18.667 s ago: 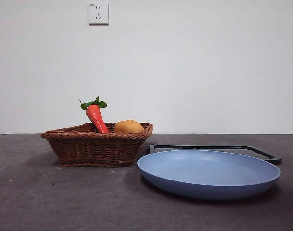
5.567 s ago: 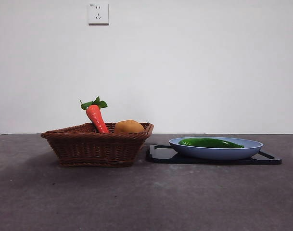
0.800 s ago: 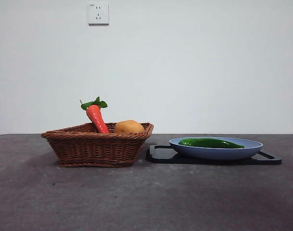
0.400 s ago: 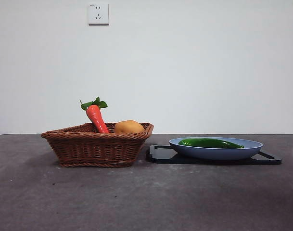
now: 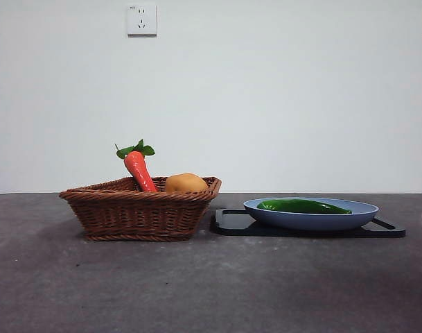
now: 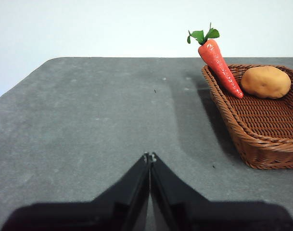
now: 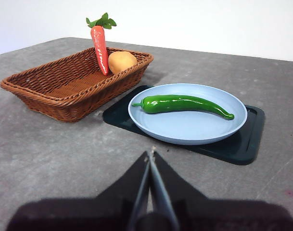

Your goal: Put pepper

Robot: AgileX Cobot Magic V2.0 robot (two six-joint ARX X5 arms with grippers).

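Note:
The dark-green pepper (image 5: pixel 302 206) lies flat in the blue plate (image 5: pixel 363 214), which sits on a black tray (image 5: pixel 228 223). The right wrist view shows the pepper (image 7: pixel 184 104) across the middle of the plate (image 7: pixel 184 127). My right gripper (image 7: pixel 150 153) is shut and empty, held back from the plate over the table. My left gripper (image 6: pixel 149 157) is shut and empty over bare table, away from the wicker basket (image 6: pixel 261 134). Neither gripper shows in the front view.
The wicker basket (image 5: pixel 138 208) stands left of the tray and holds an orange-red carrot (image 5: pixel 139 168) leaning on its rim and a potato (image 5: pixel 185 183). The dark grey table (image 5: pixel 197 284) stretches in front. A white wall stands behind.
Since the earliest frame the blue plate has moved back onto the black tray and the pepper now lies in it. Nothing has moved over the last second.

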